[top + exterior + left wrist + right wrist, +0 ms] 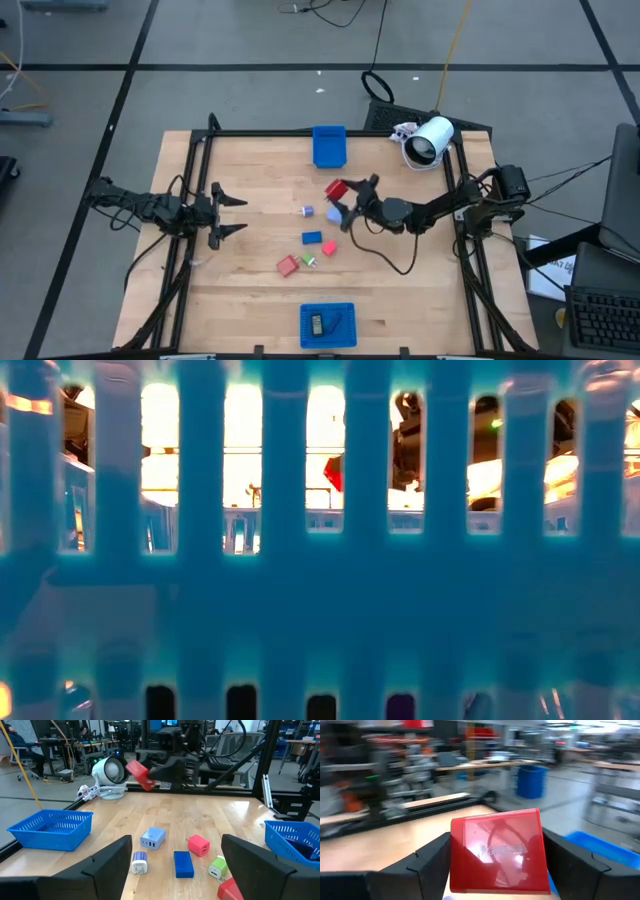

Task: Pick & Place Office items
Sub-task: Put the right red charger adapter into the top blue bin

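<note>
- The right gripper (pixel 349 204) is out over the middle of the table, its fingers clamped on a red block (pixel 335 189), which is lifted off the wood
- In the right wrist view that red block (pixel 496 851) fills the space between the two dark fingers, a flat glossy face toward the camera
- The left wrist view shows the same red block (pixel 139 774) up in the air on the far side of the table, held by the other arm
- The left gripper (pixel 226 215) hovers at the left side of the table, jaws wide apart and holding nothing
- Loose items lie on the wood between the arms: a pale blue-purple cube (pixel 153 838), a blue block (pixel 183 864), a pink-red cube (pixel 198 845), a green bit (pixel 217 867), a small white and purple piece (pixel 139 861) and another red piece (pixel 288 265)
- A blue tray (pixel 329 145) sits at the far edge, another blue tray (pixel 328 326) at the near edge with dark pieces (pixel 316 324) in it
- A white cylindrical device (pixel 430 140) stands at the far right corner
</note>
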Robot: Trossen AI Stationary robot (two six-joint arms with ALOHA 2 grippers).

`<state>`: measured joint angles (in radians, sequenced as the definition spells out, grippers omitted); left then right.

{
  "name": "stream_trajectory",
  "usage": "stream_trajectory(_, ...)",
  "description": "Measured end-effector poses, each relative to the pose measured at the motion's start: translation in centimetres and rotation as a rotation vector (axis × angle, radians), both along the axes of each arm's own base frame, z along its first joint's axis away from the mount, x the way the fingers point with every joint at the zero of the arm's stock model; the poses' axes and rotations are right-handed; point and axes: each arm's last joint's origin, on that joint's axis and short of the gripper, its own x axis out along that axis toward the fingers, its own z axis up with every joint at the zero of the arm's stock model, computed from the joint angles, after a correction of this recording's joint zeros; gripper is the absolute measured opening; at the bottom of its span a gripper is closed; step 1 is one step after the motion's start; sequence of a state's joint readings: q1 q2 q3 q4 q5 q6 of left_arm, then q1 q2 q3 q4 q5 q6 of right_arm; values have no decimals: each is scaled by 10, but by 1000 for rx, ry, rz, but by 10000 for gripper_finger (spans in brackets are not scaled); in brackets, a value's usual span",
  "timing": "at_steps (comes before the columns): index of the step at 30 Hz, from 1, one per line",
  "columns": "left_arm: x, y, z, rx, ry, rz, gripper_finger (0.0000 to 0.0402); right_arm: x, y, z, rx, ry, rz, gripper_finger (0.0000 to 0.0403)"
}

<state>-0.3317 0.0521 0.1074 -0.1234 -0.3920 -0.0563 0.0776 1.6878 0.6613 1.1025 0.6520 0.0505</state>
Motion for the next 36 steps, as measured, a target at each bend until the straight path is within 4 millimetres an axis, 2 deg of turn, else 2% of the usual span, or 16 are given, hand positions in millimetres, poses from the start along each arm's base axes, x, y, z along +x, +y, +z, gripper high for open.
stream_trajectory(5, 0, 0, 0, 0, 0, 1, 301, -3, -4, -2, 36, -5, -149, 274)
stream_trajectory(13, 0, 0, 0, 0, 0, 1, 317, -3, -4, -5, 56, 9, -159, 274)
stream_trajectory(17, 0, 0, 0, 0, 0, 0, 325, -3, -12, -6, 113, -21, -172, 272)
stream_trajectory(21, 0, 0, 0, 0, 0, 0, 328, 8, -28, -6, 181, 37, -174, 273)
stream_trajectory(26, 0, 0, 0, 0, 0, 0, 321, 23, -54, 5, 205, 135, -213, 273)
stream_trajectory(31, 0, 0, 0, 0, 0, 0, 310, 28, -86, 21, 244, 73, -200, 273)
stream_trajectory(36, 0, 0, 0, 0, 0, 0, 303, 28, -112, 28, 303, 38, -202, 272)
